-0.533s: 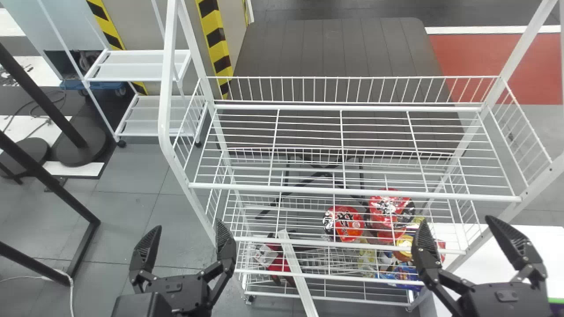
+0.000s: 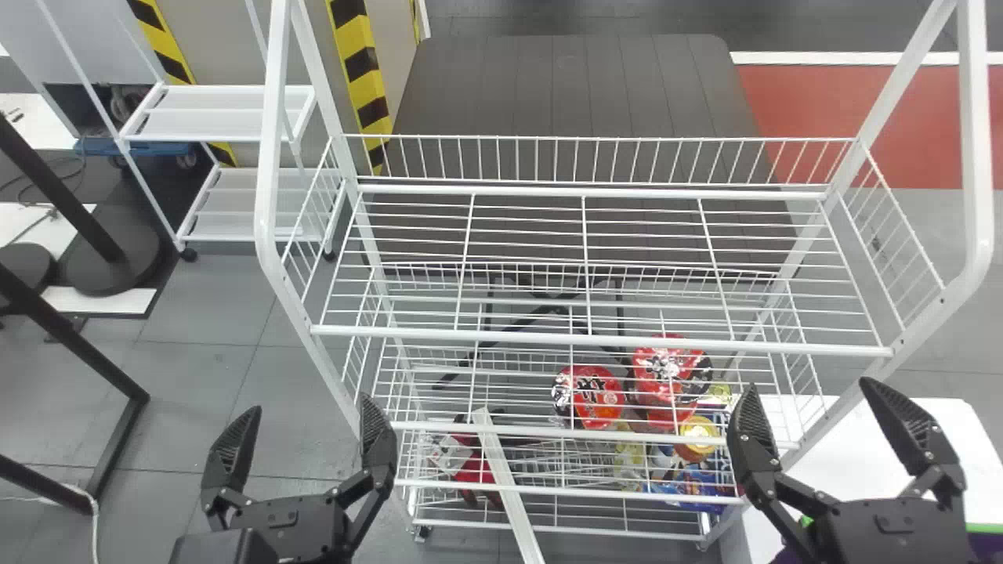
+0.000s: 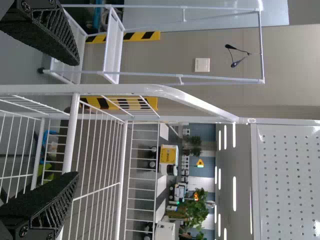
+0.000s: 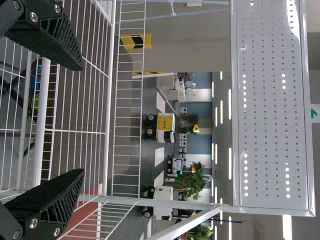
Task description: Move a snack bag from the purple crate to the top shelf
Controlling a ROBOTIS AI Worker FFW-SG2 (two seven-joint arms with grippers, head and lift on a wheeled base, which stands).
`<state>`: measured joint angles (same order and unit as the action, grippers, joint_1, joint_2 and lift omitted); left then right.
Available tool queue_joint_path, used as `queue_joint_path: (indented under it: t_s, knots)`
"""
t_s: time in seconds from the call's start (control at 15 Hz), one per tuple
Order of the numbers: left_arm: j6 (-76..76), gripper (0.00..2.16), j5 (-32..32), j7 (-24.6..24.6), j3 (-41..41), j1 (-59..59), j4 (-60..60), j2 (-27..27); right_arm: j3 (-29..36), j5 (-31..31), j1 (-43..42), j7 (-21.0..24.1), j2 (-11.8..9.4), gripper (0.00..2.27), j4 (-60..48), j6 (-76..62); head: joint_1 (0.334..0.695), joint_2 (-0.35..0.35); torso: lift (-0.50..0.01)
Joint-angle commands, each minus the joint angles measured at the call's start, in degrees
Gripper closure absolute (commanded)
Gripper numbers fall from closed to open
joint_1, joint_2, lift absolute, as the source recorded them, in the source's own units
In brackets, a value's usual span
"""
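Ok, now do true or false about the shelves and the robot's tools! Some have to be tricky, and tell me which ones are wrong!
1. The right tool is open. True.
2. The left tool is holding a snack bag. False: the left tool is open with nothing in it.
3. The top shelf is made of white wire and bars. True.
4. The red packs are on the top shelf. False: the red packs are lower down, below it.
5. The table beside the rack is blue. False: the table is white.
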<state>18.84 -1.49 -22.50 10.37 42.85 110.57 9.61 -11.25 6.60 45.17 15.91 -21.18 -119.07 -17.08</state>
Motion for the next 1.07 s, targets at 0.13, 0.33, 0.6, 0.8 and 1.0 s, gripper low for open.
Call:
queue_joint_path:
  t_s: [0.13, 0.33, 0.6, 0.8, 1.0]
  knots:
    - [0.0, 0.0, 0.0, 0.2, 0.0, 0.0, 0.1, 0.1, -0.4, -0.2, 0.1, 0.4, 0.0, 0.08, 0.2, -0.5, 0.695, 0.046, -0.001]
    - [-0.2, 0.0, 0.0, 0.2, 0.0, 0.0, 0.2, 0.1, -1.8, -0.2, -0.3, 4.8, 0.0, 0.08, -0.4, 0.0, 0.695, 0.039, -0.016]
    - [-0.2, 0.0, 0.0, 0.3, -0.1, -0.3, 0.1, 0.1, -1.8, -0.2, -0.7, 4.6, 0.0, 0.08, -0.1, 0.0, 0.695, 0.04, -0.032]
    - [-0.5, 0.0, -0.1, 0.4, -0.1, -0.4, 0.1, 0.1, -1.7, -0.2, -0.8, 4.1, -0.3, 0.08, -0.1, 0.2, 0.695, 0.042, -0.044]
    - [-0.7, 0.0, -0.4, 0.8, -0.3, -0.5, 0.1, 0.1, -1.7, -0.2, -0.9, 3.9, -0.4, 0.08, -0.1, 0.3, 0.695, 0.043, -0.056]
